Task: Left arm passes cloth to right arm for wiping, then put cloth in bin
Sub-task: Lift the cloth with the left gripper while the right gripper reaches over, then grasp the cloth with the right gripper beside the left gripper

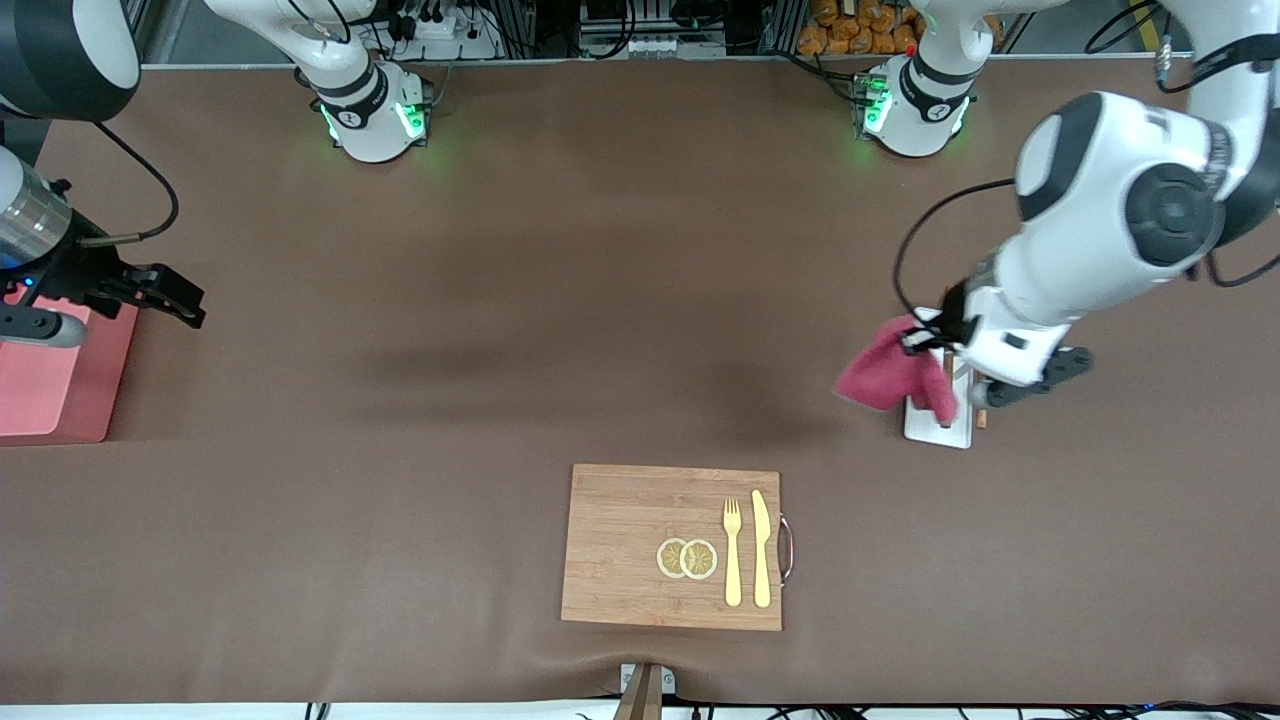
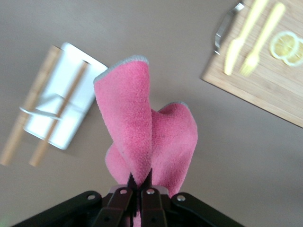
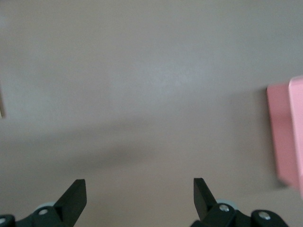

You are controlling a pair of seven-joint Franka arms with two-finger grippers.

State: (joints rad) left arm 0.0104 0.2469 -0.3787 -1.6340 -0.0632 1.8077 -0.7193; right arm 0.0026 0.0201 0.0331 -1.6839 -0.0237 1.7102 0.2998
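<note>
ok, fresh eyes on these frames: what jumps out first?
The red cloth, pinched in the left tool and dangling over the white tray at the left arm's end of the table. Next, the board nearest the front camera, with fork, knife and lemon slices. The right tool waits open beside the pink bin at the right arm's end.

Raspberry-pink cloth (image 1: 893, 378), salmon-pink bin (image 1: 55, 385), white tray (image 1: 938, 425), brown table (image 1: 500, 300).
</note>
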